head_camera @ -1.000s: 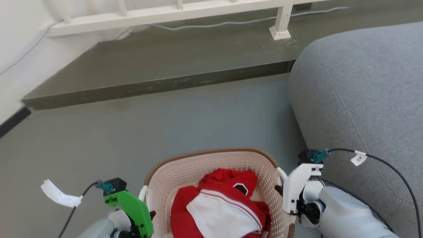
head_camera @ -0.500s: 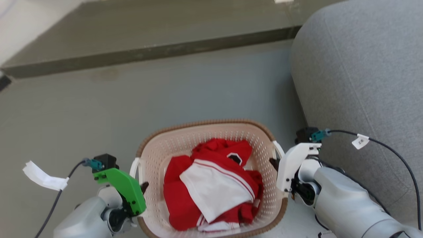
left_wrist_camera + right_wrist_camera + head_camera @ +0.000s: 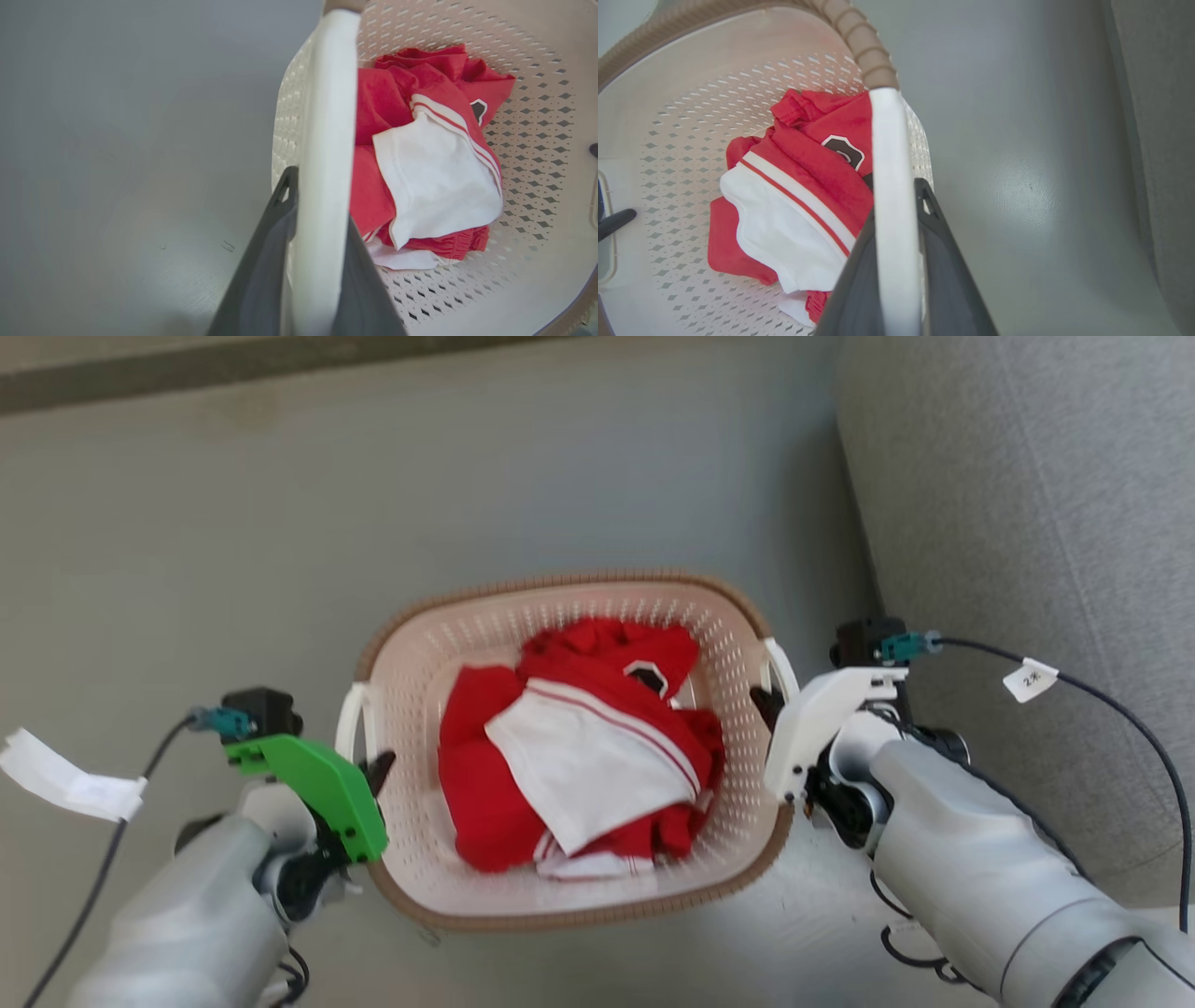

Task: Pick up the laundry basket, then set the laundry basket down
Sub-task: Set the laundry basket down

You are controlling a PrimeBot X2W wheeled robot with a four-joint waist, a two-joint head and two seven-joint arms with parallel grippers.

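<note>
Laundry basket (image 3: 422, 663) gripped at both ends by the robot's two arms. The cream, perforated tub with its brown woven-look rim sits mid-frame in the head view, above a grey floor (image 3: 233, 523) and just beside a grey sofa (image 3: 1027, 504) on the robot's right. Whether the basket's base touches the floor cannot be told.

On the robot's left, the left gripper (image 3: 378, 770), under its green wrist cover, is closed on the white left handle (image 3: 347, 719). The left wrist view shows that handle (image 3: 327, 116) running up between the gripper's (image 3: 318, 200) dark fingers (image 3: 261, 270), one on each side and pressed against it.

The right gripper (image 3: 764, 700), under a white cover, clamps the white right handle (image 3: 782, 663) in the same way. In the right wrist view the white bar (image 3: 887, 154) passes between its (image 3: 896, 203) two fingers (image 3: 948, 270) with no gap to be seen.

Inside lies a crumpled bundle of red and white clothing (image 3: 579, 747) with red-striped trim and a dark badge, resting on the basket's floor. Black cables (image 3: 1102, 709) with white paper tags trail from both wrists — one loops across the sofa.
</note>
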